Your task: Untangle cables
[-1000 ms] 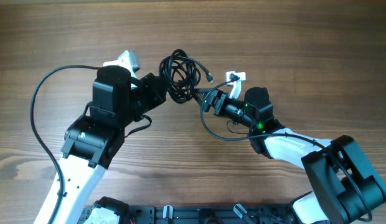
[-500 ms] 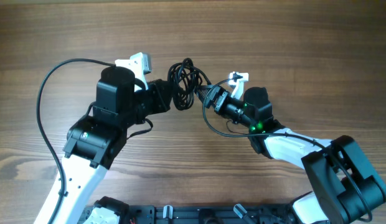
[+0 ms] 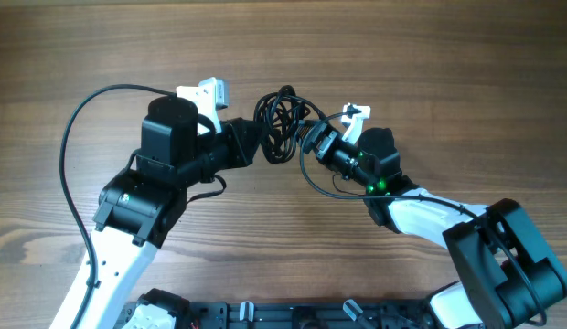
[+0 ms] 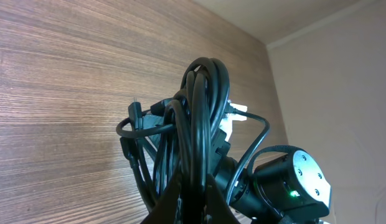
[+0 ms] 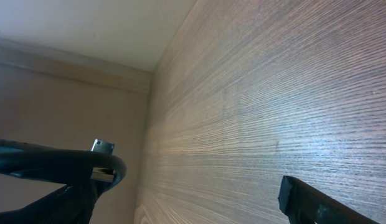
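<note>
Overhead: thin black flexible cables (image 3: 282, 126), knotted, held above the brown wood-grain desk (image 3: 430, 55) between left end effector (image 3: 259, 140) and right end effector (image 3: 306, 135). Left wrist: left end effector pinched shut on the bundle's upper part; light, limp, likely to snag. Right wrist: right end effector spread wide, empty; nearby silver plug tip (image 5: 103, 147) judged the best hold.

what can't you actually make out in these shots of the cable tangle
Overhead: how many cables make up the knot; the strands overlap, dark and small.
Left wrist: where the left gripper pinches them; the bottom edge cuts it off.
Right wrist: most of the tangle, past the left edge; only one loop and a plug tip show.
Right wrist: whether the right gripper touches a cable; its fingers sit in the corners.
</note>
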